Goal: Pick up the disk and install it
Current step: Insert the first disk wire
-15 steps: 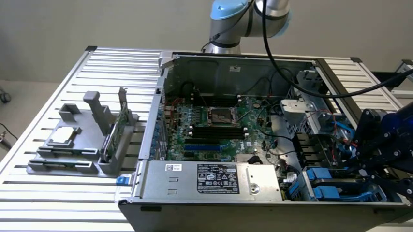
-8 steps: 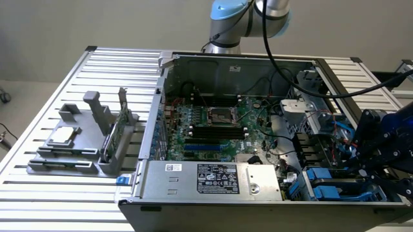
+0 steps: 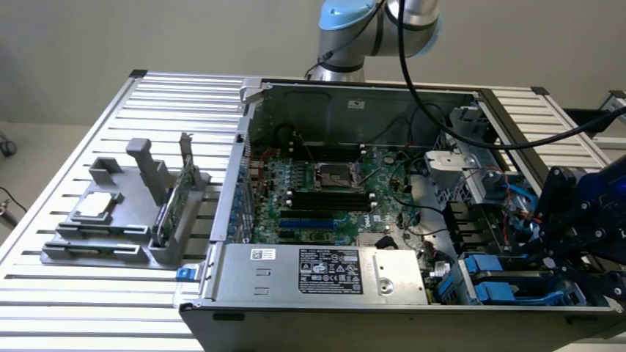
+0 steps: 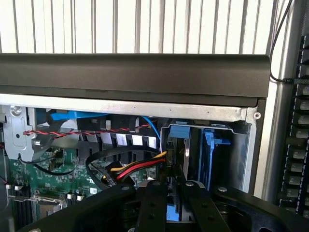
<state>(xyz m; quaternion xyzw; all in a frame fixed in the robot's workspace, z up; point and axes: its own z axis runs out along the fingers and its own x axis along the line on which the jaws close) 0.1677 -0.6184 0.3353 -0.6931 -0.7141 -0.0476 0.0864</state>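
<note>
Slatted aluminium bench (image 3: 88, 308) carries a large open grey-and-black computer tower case (image 3: 293, 293), lying on its side with the green motherboard (image 3: 323, 191) exposed. At the exterior view's left, a grey plastic parts holder (image 3: 127, 213) stands on the bench, well apart from the case; it holds a small square silver chip and a thin upright card, no drive.

Progress, as judged: pick-up looks done, install under way. The rectangular silver-grey disk with bright blue plastic side rails (image 4: 179, 145) sits upright in the drive bay at the near right corner of the case, seen in the exterior view as blue rails (image 3: 489, 275). Whether it is fully seated cannot be told.

The black gripper (image 4: 166, 193) is down at that bay, its fingers (image 4: 152, 203) drawn close together around the blue edge of the disk (it appears to have hold of it, though contact is partly hidden).

Room for moving: tight. The bay's grey metal wall (image 4: 244, 159) is just beside the disk on one side, a bundle of yellow, red and black cables (image 4: 137, 166) just beside on the other, and the case's dark rim (image 4: 135, 75) runs across beyond. Open space lies above the case.
</note>
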